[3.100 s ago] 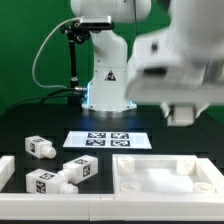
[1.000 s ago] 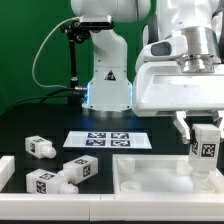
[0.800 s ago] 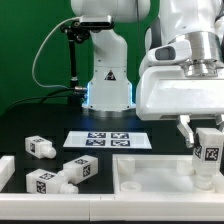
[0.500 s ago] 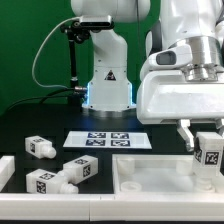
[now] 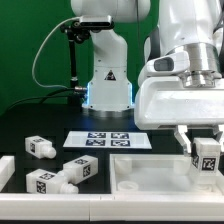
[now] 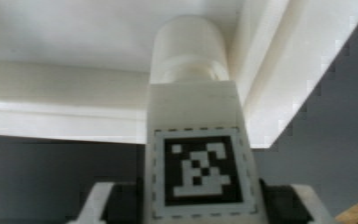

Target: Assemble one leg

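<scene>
My gripper point(image 5: 207, 160) is shut on a leg point(image 5: 208, 157), a white peg with a black-and-white tag on its blocky end. It holds the leg upright over the far right part of the large white tray-like panel point(image 5: 150, 175). In the wrist view the leg point(image 6: 197, 130) points down toward the panel's raised rim point(image 6: 282, 60), with dark fingers point(image 6: 105, 200) at both sides of its tagged end. Three more legs lie at the exterior view's left: one point(image 5: 40, 146) farther back, one point(image 5: 82, 168) and one point(image 5: 42, 182) near the front.
The marker board point(image 5: 107, 139) lies on the black table in front of the white robot base point(image 5: 107, 85). A white ledge point(image 5: 5, 170) shows at the left edge. A green backdrop stands behind.
The arm has moved a little to the right holding the leg and has lowered it steadily toward the right part of the panel. The loose legs have not moved.
</scene>
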Controlling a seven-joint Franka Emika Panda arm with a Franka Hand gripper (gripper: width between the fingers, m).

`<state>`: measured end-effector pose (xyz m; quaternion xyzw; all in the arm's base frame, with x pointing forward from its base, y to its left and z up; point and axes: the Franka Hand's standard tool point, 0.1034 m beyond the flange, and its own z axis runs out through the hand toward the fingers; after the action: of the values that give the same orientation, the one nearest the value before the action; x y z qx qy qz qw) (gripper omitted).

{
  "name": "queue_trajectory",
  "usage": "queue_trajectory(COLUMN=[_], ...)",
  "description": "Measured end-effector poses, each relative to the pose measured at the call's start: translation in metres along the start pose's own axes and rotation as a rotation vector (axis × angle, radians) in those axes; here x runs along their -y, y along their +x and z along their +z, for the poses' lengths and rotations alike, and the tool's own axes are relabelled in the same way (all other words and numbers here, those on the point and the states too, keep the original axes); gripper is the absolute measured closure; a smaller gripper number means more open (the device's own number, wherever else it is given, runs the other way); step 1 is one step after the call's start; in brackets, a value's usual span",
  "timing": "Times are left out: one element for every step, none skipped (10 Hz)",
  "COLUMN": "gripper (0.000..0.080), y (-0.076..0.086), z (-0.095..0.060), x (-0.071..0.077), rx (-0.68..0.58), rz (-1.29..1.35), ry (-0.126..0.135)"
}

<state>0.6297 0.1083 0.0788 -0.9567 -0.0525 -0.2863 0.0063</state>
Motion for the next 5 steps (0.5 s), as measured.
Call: queue_trajectory(gripper=[0.0512, 0.0507, 0.0507, 0.0304, 0.02], y=[-0.0002, -0.0004, -0.0006, -0.003, 0.0044], z=[-0.0001, 0.0, 0.0001, 0.0012, -0.0033], x=[0.0008, 0.0006, 0.0006, 0.0015, -0.0005], rx=[0.002, 0.002, 0.003, 0.035, 0.105], rz=[0.0, 0.0, 0.0, 0.001, 0.013], ry=[0.001, 0.001, 0.001, 0.004, 0.015])
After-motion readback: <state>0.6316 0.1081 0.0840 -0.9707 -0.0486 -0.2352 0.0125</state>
